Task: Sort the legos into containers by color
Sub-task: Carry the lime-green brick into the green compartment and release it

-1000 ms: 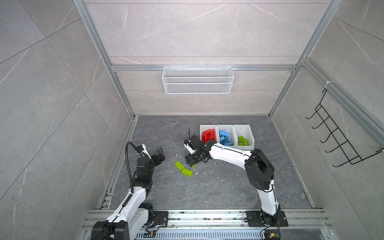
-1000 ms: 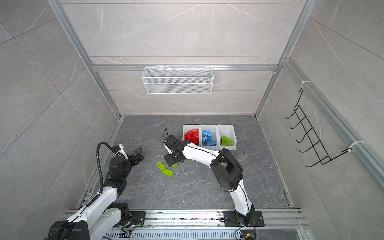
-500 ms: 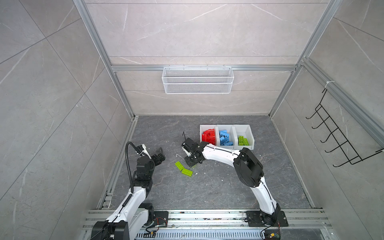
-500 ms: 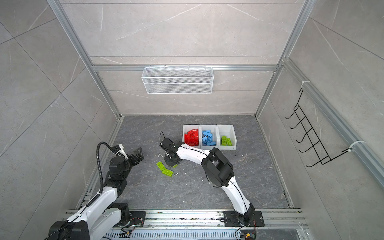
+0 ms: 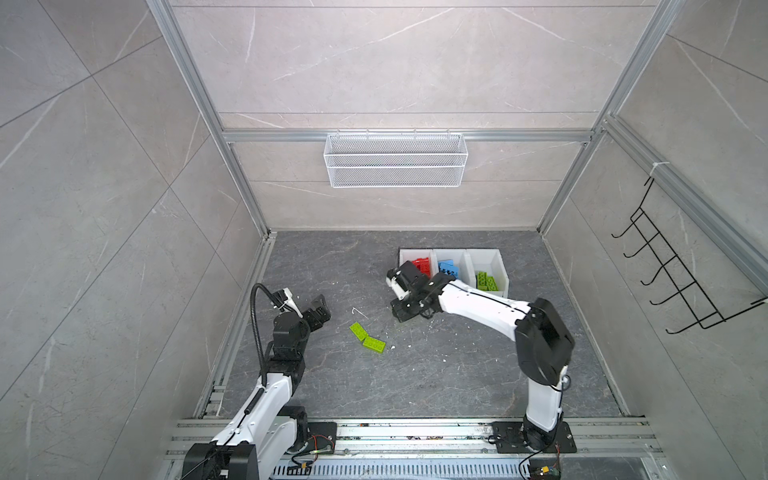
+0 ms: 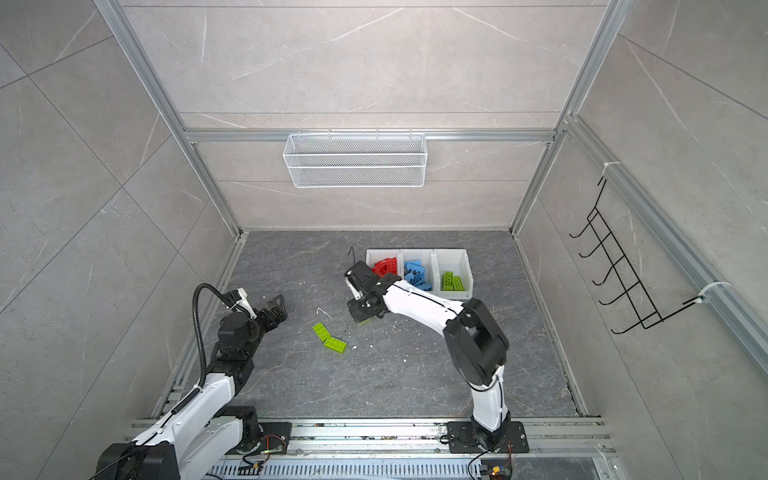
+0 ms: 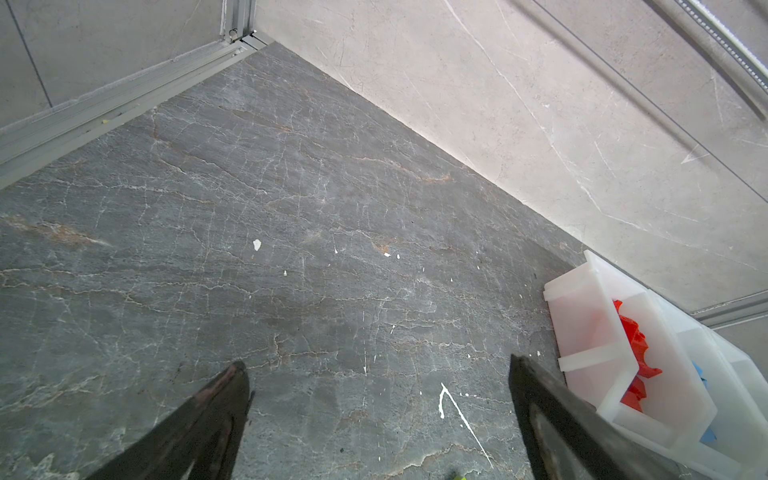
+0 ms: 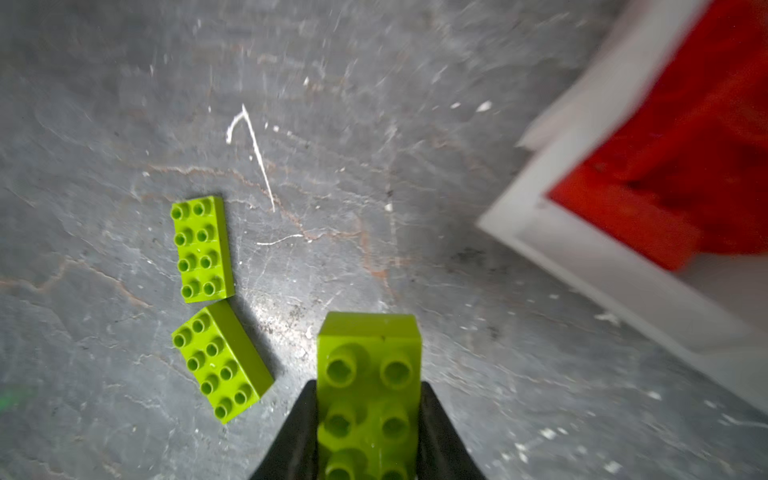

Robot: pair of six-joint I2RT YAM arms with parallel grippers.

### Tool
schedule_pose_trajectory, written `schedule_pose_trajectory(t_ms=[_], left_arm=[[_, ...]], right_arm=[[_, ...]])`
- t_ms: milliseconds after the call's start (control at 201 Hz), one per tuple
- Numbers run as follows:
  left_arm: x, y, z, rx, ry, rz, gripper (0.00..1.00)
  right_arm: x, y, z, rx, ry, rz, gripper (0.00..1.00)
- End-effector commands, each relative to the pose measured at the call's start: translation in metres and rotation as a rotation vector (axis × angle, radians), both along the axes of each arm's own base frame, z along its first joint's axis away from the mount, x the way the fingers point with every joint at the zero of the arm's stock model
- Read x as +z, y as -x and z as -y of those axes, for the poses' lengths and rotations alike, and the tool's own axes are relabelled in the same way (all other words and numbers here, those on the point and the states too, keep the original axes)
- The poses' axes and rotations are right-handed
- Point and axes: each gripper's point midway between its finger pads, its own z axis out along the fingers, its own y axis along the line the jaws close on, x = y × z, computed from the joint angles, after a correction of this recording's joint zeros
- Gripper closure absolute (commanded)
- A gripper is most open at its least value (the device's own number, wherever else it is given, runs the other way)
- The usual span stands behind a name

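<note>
Nearest me on the table (image 5: pixel 436 374), left of centre, lie two lime legos with their studs up: the nearer loose brick (image 5: pixel 374 345) and the farther loose brick (image 5: pixel 358 331), touching end to corner at an angle. Neither is sorted yet. Both lie flat with their long sides free, so I judge either one easy to pinch from above.

A little farther and to the left, my left tool (image 5: pixel 318 308) hangs above bare table. Its fingers are spread as wide as they go, with nothing between them. I read that as parked out of the way, since the loose pieces lie within the other arm's reach.

Right of those bricks, my right tool (image 8: pixel 369 386) is closed across the long sides of the lime brick (image 8: pixel 369 365). The studs face the wrist camera and the front part sticks out past the fingertips. Gripping across the narrow width keeps the brick square. I cannot tell whether it is clear of the table.

Farthest are the containers (image 5: pixel 432 250), three joined white bins. They hold red pieces (image 5: pixel 422 266) on the left, blue pieces (image 5: pixel 449 268) in the middle and green pieces (image 5: pixel 486 282) on the right. The held brick belongs in the right bin, so I judge the carry must cross the other two bins above their rims.
</note>
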Motion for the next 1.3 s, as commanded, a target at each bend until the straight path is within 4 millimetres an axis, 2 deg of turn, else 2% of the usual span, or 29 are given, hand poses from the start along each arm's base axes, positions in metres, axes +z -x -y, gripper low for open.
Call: schedule_pose_trajectory(t_ms=[0, 134, 269, 388, 488, 722, 826, 876, 926, 986, 1095, 1205, 1294], left_arm=[[0.019, -0.005, -0.003, 0.011, -0.014, 0.059, 0.0], [0.019, -0.005, -0.002, 0.012, -0.006, 0.06, 0.0], [0.018, -0.005, -0.002, 0.012, -0.001, 0.063, 0.0], [0.017, -0.007, 0.004, -0.017, 0.017, 0.062, 0.0], [0.018, -0.009, 0.006, -0.028, 0.014, 0.058, 0.0], [0.02, -0.006, 0.004, -0.019, 0.008, 0.066, 0.0], [0.017, -0.007, 0.003, -0.018, 0.002, 0.056, 0.0], [0.017, -0.008, 0.003, -0.017, 0.002, 0.056, 0.0], [0.018, -0.008, 0.004, -0.022, -0.001, 0.057, 0.0], [0.02, -0.008, 0.003, -0.021, -0.003, 0.059, 0.0], [0.022, -0.005, 0.001, -0.01, -0.006, 0.067, 0.0], [0.021, -0.004, -0.001, 0.005, -0.009, 0.068, 0.0], [0.021, -0.005, -0.002, 0.007, -0.008, 0.063, 0.0]], right_arm=[[0.035, -0.015, 0.05, -0.107, -0.076, 0.026, 0.74], [0.047, -0.047, 0.128, -0.262, -0.067, 0.04, 0.74], [0.045, -0.079, 0.196, -0.413, -0.05, 0.058, 0.74], [0.046, -0.097, 0.237, -0.495, -0.046, 0.057, 0.73], [0.043, -0.106, 0.258, -0.532, -0.016, 0.058, 0.73], [0.022, -0.13, 0.274, -0.564, 0.006, 0.03, 0.73], [0.019, -0.141, 0.279, -0.586, 0.02, 0.03, 0.69], [0.019, -0.146, 0.279, -0.589, 0.014, 0.033, 0.64], [0.02, -0.148, 0.28, -0.588, 0.019, 0.029, 0.54], [0.022, -0.148, 0.282, -0.589, 0.038, 0.028, 0.49], [0.029, -0.143, 0.286, -0.589, 0.061, 0.032, 0.39], [0.047, -0.133, 0.284, -0.582, 0.041, 0.058, 0.33], [0.068, -0.119, 0.263, -0.526, -0.032, 0.097, 0.33]])
